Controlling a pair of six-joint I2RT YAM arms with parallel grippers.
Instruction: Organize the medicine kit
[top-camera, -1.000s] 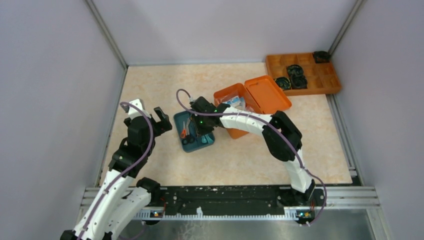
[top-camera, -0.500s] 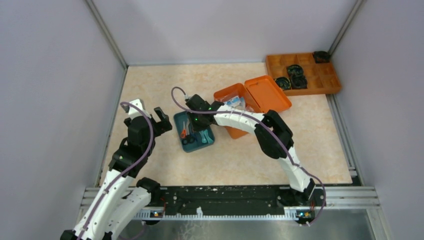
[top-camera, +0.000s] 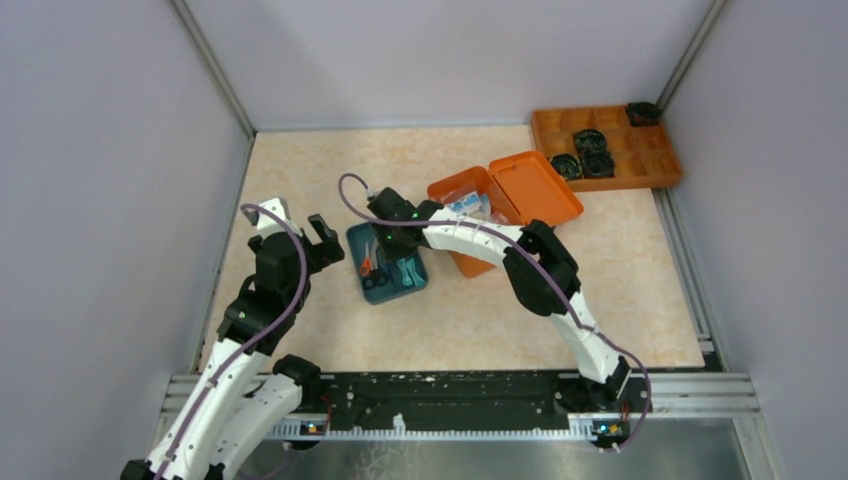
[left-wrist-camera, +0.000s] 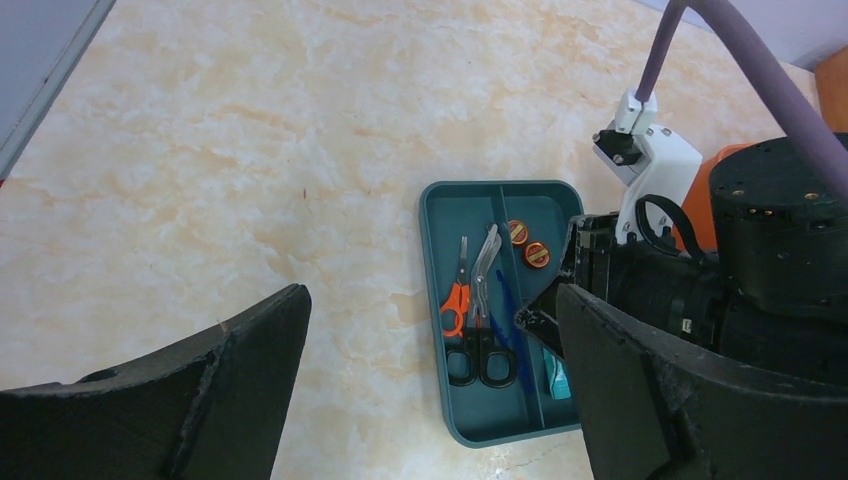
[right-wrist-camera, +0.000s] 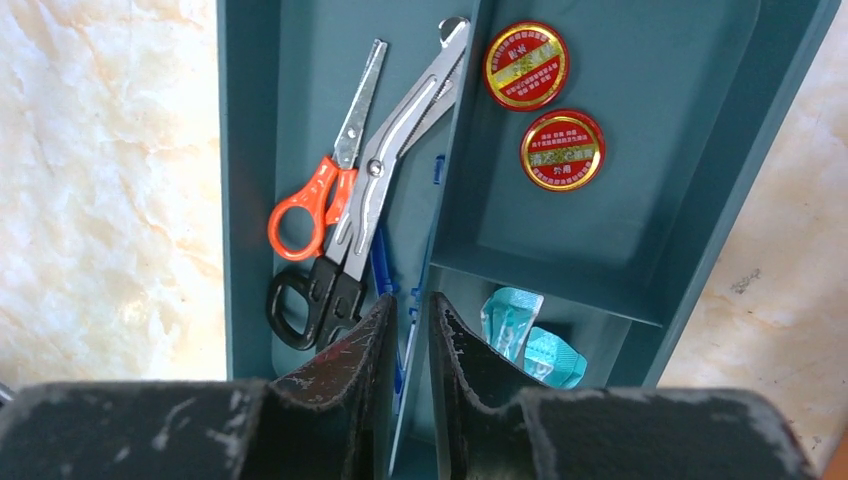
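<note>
Nearest the bases, the left gripper (left-wrist-camera: 430, 400) hangs over the bare table (left-wrist-camera: 250, 150) just left of the teal tray (left-wrist-camera: 432, 300), its fingers spread wide and holding nothing. The right gripper (right-wrist-camera: 410, 305) is low over that tray, its fingers drawn to a thin slit above the divider wall. Whether it pinches the slim blue tool (right-wrist-camera: 380, 265) lying there cannot be told. Around it lie the orange scissors (right-wrist-camera: 320, 190), the black-handled shears (right-wrist-camera: 400, 160), two round tins (right-wrist-camera: 526, 65) and a teal packet (right-wrist-camera: 525, 340). Just beyond the tray stands the medicine kit (top-camera: 525, 185), with its lid thrown back flat and white packets showing inside; the right arm crosses its near wall. It looks like stiff, smooth plastic, likely light and apt to slide on the table. It is too broad to span, so a hold on one thin wall of the base or on the lid's free edge seems best. The hinged lid should swing freely. Farthest off, in the corner, sits the divided tray (top-camera: 655, 180).
</note>
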